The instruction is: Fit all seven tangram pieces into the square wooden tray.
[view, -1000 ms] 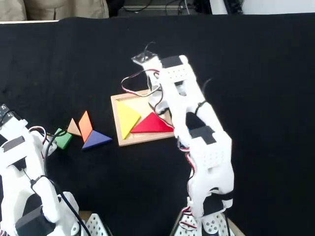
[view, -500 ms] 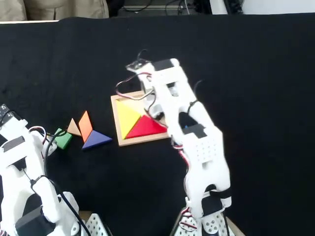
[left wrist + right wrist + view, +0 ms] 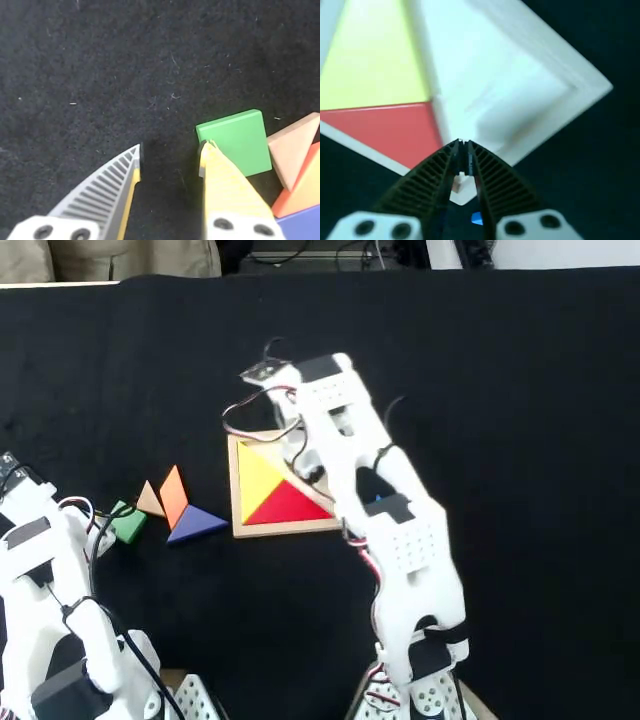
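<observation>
Over the last second the right arm has swung toward the left side of the table, and the red triangle (image 3: 290,505), which lay loose and a little crooked in the tray (image 3: 234,490), now sits flush against the yellow triangle (image 3: 258,480). The tray itself has also turned a little. I judge this as a push that seated the red piece, so two big triangles now fill one half of the tray, and its other half is bare pale wood. The right gripper (image 3: 463,145) has its fingers pressed together, with nothing between them, just above the tray's near corner beside the red piece. The tray lies in the middle of the black cloth (image 3: 520,390), partly under this arm. To its left, well apart, four pieces wait outside: the green square (image 3: 234,140), tan triangle (image 3: 150,500), orange piece (image 3: 174,495) and blue triangle (image 3: 195,525). The left gripper (image 3: 170,152) is spread, low over the cloth, with one finger at the green square's edge.
</observation>
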You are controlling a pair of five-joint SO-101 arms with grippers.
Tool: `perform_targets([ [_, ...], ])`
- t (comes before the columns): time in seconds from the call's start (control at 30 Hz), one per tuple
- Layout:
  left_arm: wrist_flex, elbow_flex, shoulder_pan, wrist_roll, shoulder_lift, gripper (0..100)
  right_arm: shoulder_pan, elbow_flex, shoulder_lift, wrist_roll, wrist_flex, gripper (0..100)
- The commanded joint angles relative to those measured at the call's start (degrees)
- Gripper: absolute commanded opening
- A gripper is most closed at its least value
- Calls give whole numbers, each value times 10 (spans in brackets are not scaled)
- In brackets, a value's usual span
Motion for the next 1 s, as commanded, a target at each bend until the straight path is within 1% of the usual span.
perform_targets([
  [0.0, -7, 0, 8, -3, -15, 195, 12, -13, -7, -4, 3, 11],
  [0.1, -7, 0, 4, -3, -15, 195, 10, -16, -14, -5, 10, 11],
  [0.2, -3, -4, 0, -2, -15, 197, -5, -40, -51, -18, 46, 11],
  [0.27, 5, -6, -22, -2, -17, 199, -18, -49, -88, -31, 73, 11],
  [0.37, 69, -52, -44, -3, -33, 199, -32, -40, -148, -38, 86, 11],
  [0.47, 135, -104, -46, -3, -79, 199, -32, -18, -201, -38, 84, 11],
  [0.57, 166, -127, -44, -11, -135, 200, -31, 9, -245, -38, 84, 11],
  [0.63, 168, -131, -41, -49, -173, 200, -31, 31, -269, -40, 84, 11],
  [0.8, 184, -134, 0, -101, -215, 200, -31, 119, -342, -69, 39, 11],
  [0.9, 219, -155, 7, -136, -208, 200, -35, 212, -392, -69, -29, 11],
  [0.97, 247, -177, 8, -168, -189, 200, -54, 283, -424, -70, -91, 11],
])
